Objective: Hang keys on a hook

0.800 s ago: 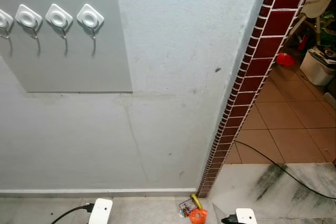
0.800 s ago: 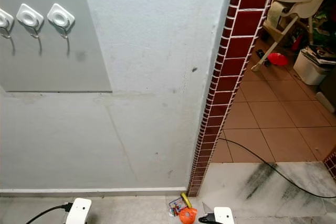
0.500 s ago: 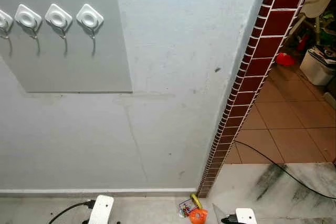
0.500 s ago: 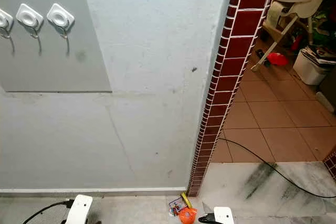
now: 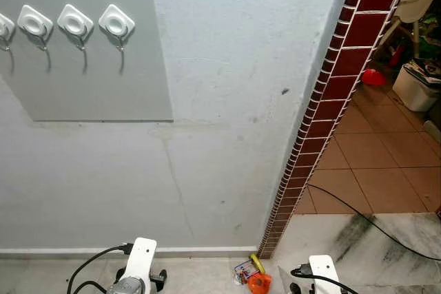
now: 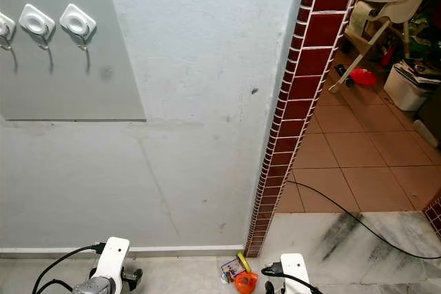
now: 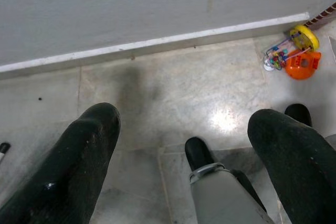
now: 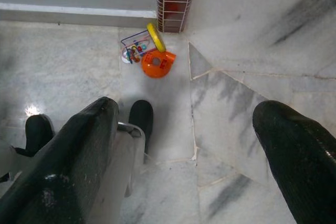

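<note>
Below the hooks [image 5: 116, 24], both arms have risen, left pincer [image 7: 184, 161] and right pincer [image 8: 184, 156] spread wide, empty.

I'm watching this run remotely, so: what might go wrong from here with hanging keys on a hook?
The left pincer and right pincer are open and hold nothing, so there may be nothing to hang. The hooks sit high on the wall, a long reach. A small toy lies by the robot's feet, a possible trip hazard.
</note>
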### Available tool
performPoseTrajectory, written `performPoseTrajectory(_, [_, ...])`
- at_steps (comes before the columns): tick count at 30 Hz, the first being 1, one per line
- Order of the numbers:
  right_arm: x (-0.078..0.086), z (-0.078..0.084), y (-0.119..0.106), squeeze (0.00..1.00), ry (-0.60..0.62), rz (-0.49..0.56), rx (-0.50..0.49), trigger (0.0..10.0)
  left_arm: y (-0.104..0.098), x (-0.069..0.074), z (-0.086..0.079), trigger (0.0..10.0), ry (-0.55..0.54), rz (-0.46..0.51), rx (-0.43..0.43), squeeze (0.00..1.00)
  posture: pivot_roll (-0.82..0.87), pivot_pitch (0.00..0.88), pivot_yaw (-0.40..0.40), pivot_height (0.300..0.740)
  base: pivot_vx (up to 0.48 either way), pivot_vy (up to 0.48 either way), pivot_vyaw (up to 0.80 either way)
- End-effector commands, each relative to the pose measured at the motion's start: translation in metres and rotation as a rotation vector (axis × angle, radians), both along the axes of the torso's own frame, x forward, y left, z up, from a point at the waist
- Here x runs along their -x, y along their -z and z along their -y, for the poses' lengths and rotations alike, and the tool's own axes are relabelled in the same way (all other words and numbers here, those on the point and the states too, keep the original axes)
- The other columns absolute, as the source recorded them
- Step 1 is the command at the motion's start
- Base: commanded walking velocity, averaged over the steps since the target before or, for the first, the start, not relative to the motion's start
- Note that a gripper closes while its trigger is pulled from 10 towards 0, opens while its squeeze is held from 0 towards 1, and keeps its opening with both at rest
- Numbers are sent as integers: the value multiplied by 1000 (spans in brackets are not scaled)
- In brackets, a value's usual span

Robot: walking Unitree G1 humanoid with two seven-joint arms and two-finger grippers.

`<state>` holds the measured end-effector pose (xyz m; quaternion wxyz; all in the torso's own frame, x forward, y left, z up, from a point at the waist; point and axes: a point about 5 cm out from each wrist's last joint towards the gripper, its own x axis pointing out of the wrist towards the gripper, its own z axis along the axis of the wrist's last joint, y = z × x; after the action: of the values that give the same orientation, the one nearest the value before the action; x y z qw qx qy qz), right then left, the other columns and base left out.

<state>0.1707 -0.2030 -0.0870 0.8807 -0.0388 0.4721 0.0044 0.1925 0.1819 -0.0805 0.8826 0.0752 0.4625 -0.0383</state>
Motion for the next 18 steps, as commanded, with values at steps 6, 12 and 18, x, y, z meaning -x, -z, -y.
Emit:
performPoseTrajectory(6, [1, 0, 0, 0, -39, -1, 10, 10000, 2, 5, -2, 10000, -35, 4, -20, 0, -36, 0, -17, 740, 0, 0, 0])
performPoseTrajectory(12, [6, -4, 2, 0, -36, 6, 36, 10000, 3, 9, -11, 10000, -23, 3, -51, 0, -63, 0, -11, 740, 0, 0, 0])
performPoseTrajectory(18, [7, -11, 4, 0, -63, 17, 26, 10000, 2, 11, -21, 10000, -68, 16, -75, 0, -52, 0, -22, 740, 0, 0, 0])
